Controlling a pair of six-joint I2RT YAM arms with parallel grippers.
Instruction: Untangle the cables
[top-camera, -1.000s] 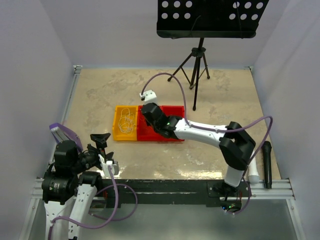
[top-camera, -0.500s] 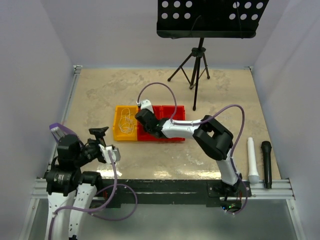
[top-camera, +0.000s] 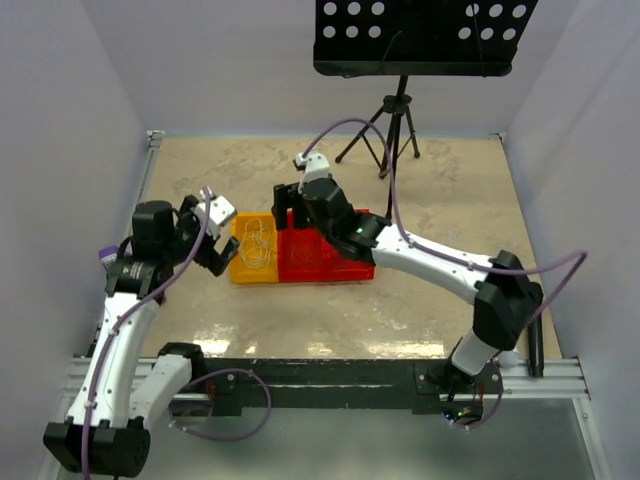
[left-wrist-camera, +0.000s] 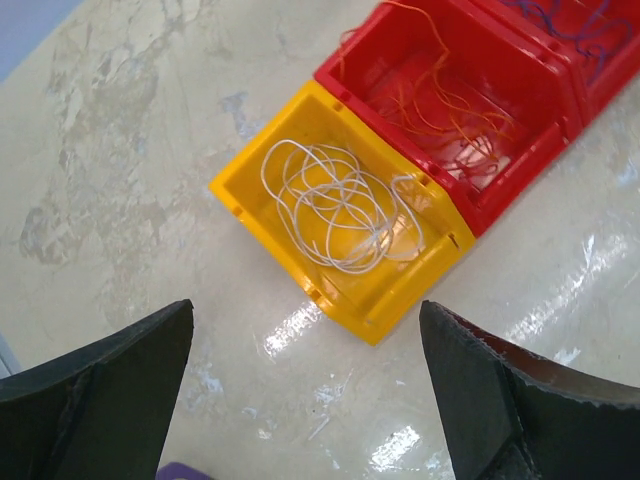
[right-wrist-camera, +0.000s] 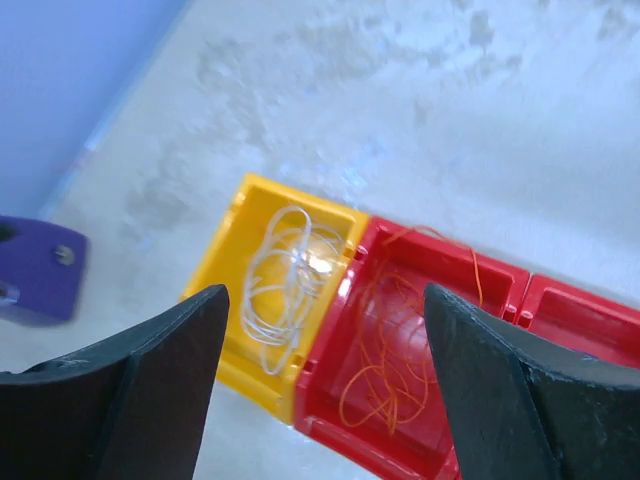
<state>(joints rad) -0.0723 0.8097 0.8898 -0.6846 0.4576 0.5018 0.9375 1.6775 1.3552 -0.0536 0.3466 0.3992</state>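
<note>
The cables lie in separate bins mid-table. A white cable (left-wrist-camera: 340, 205) (right-wrist-camera: 285, 275) (top-camera: 255, 243) is looped in the yellow bin (left-wrist-camera: 290, 265) (right-wrist-camera: 225, 240) (top-camera: 238, 270). An orange cable (left-wrist-camera: 450, 100) (right-wrist-camera: 395, 350) lies in the adjoining red bin (left-wrist-camera: 500, 205) (right-wrist-camera: 440, 245) (top-camera: 310, 262). A second red bin (left-wrist-camera: 600, 40) (right-wrist-camera: 580, 310) holds thin purple wire. My left gripper (left-wrist-camera: 305, 315) (top-camera: 213, 258) hovers open at the yellow bin's near left side. My right gripper (right-wrist-camera: 325, 290) (top-camera: 298, 213) hangs open above the two bins' far side. Neither holds anything.
A black music stand on a tripod (top-camera: 395, 130) stands at the back right, its perforated plate (top-camera: 420, 35) overhead. A black microphone (top-camera: 536, 345) lies at the front right, half hidden by the right arm. Pale walls enclose the table on three sides.
My right gripper lifted out of the red bins and went from shut to open. My left arm swung over from the front left corner to the yellow bin.
</note>
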